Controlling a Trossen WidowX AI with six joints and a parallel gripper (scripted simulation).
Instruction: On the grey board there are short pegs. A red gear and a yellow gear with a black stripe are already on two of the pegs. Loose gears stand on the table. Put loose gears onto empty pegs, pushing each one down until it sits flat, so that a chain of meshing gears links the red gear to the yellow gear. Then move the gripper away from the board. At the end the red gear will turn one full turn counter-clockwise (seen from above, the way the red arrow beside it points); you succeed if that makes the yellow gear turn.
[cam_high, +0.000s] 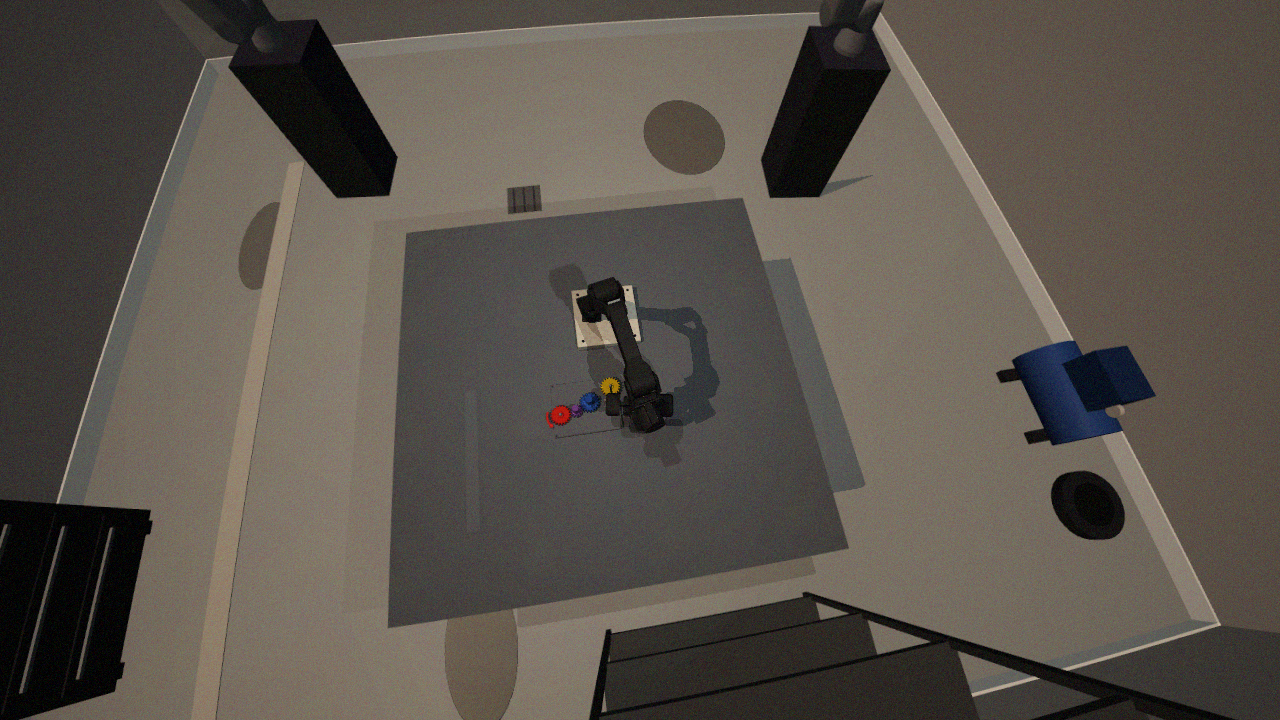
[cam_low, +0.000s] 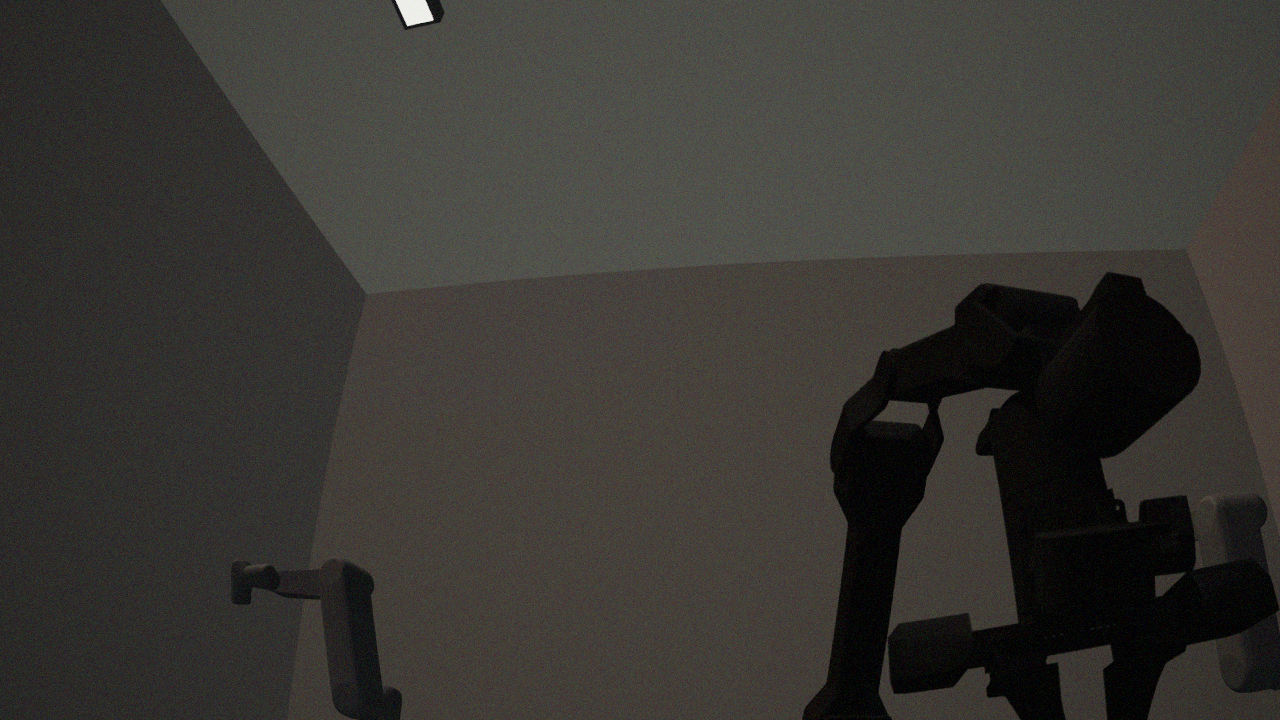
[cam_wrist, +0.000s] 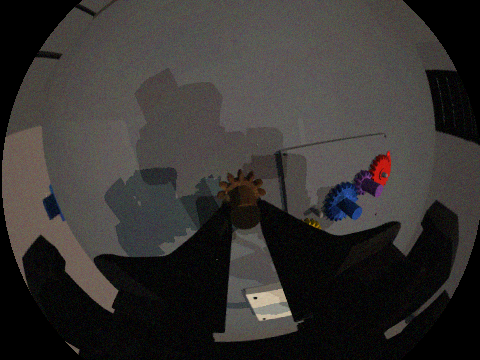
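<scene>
My gripper (cam_wrist: 244, 207) is shut on the hub of an orange-brown gear (cam_wrist: 241, 185), which hangs upright above the table, left of the grey board (cam_high: 586, 426) (cam_wrist: 340, 156) in the wrist view. On the board, the red gear (cam_high: 562, 412) (cam_wrist: 380, 168), a small purple gear (cam_high: 576, 411) (cam_wrist: 363, 182) and a larger blue gear (cam_high: 589, 402) (cam_wrist: 337, 202) stand in a row, seemingly meshing. The yellow gear (cam_high: 607, 385) (cam_wrist: 312, 223) is partly hidden by a finger in the wrist view. A grey peg (cam_wrist: 315, 212) shows near the blue and yellow gears. In the top view the arm hides the held gear.
The arm's pale base plate (cam_high: 581, 336) (cam_wrist: 257, 303) is at the bottom of the wrist view. The arm reaches over the table (cam_high: 501, 501) beside the board's edge. The upright hubs of the blue and purple gears stand above the board. The exterior view shows only the arm and background, not the board.
</scene>
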